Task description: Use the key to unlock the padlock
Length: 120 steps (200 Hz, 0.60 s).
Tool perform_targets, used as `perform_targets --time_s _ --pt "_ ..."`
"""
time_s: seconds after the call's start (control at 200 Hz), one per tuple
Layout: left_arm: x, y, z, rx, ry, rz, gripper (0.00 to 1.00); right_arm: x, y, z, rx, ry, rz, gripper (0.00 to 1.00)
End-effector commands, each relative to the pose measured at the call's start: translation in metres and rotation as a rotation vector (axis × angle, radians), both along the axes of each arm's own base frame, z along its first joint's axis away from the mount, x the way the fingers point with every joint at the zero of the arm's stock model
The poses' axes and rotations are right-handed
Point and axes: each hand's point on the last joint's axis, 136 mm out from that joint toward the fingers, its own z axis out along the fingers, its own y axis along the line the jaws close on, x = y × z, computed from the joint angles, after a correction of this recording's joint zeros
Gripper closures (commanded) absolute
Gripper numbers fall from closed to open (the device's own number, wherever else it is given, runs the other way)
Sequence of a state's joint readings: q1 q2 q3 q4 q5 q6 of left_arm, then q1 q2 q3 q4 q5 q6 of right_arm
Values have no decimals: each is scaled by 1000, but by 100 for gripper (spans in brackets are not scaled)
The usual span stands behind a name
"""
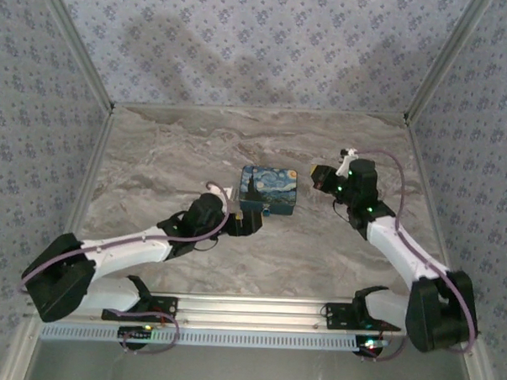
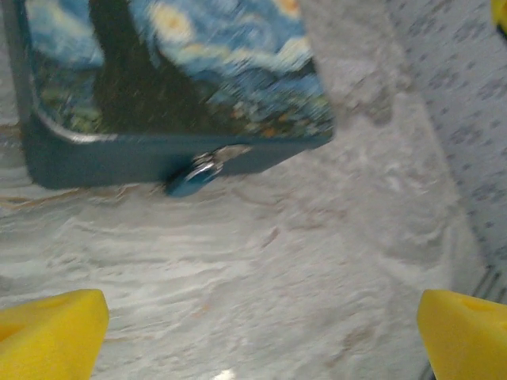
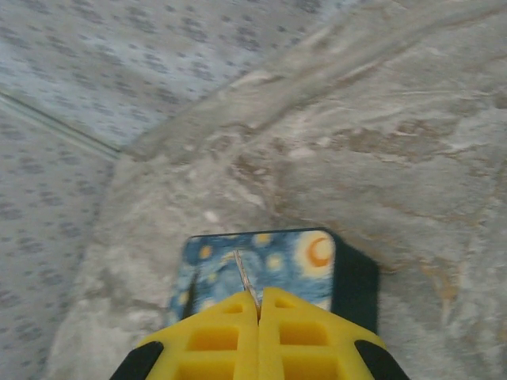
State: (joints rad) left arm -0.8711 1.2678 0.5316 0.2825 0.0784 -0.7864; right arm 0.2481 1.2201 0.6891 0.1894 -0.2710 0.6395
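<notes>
A tin box printed with a starry night painting stands mid-table. A small blue padlock with a silvery shackle hangs at its near side wall. My left gripper is open just in front of that wall, its yellow fingers wide apart over bare table, nothing between them. In the top view the left gripper sits at the box's near left corner. My right gripper is shut on the key, whose thin metal blade sticks out over the box lid. The right gripper hovers at the box's right side.
The marble-patterned table is enclosed by patterned walls at the back and both sides. Open table lies left of and behind the box. The arms' bases and a rail run along the near edge.
</notes>
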Motion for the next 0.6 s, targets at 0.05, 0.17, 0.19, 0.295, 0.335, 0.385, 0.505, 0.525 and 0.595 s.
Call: perform_targets --time_s 0.05,0.17,0.19,0.295,0.335,0.385,0.505,0.525,0.595 --pt "10 -17 0 -11 -161 -74 0 36 -7 -23 -152 2 -53 100" --pt "30 -23 -17 28 -183 -91 0 44 6 -52 -208 46 -46 100" --pt "34 -23 -20 26 -182 -89 1 45 9 -55 -220 48 -47 100" --pt "54 -26 -22 -6 -224 -80 0 45 19 -66 -260 59 -52 100" --pt "63 -25 -21 -13 -245 -70 0 45 24 -69 -275 60 -50 100" --pt "73 -26 -18 -24 -254 -67 0 44 29 -74 -293 69 -44 100" --pt "86 -29 -15 -38 -266 -76 0 40 44 -78 -321 74 -22 100" --pt "86 -31 -14 -43 -269 -85 0 39 46 -77 -325 72 -21 100" --pt "83 -32 -18 -49 -263 -102 0 37 50 -75 -332 67 -19 100"
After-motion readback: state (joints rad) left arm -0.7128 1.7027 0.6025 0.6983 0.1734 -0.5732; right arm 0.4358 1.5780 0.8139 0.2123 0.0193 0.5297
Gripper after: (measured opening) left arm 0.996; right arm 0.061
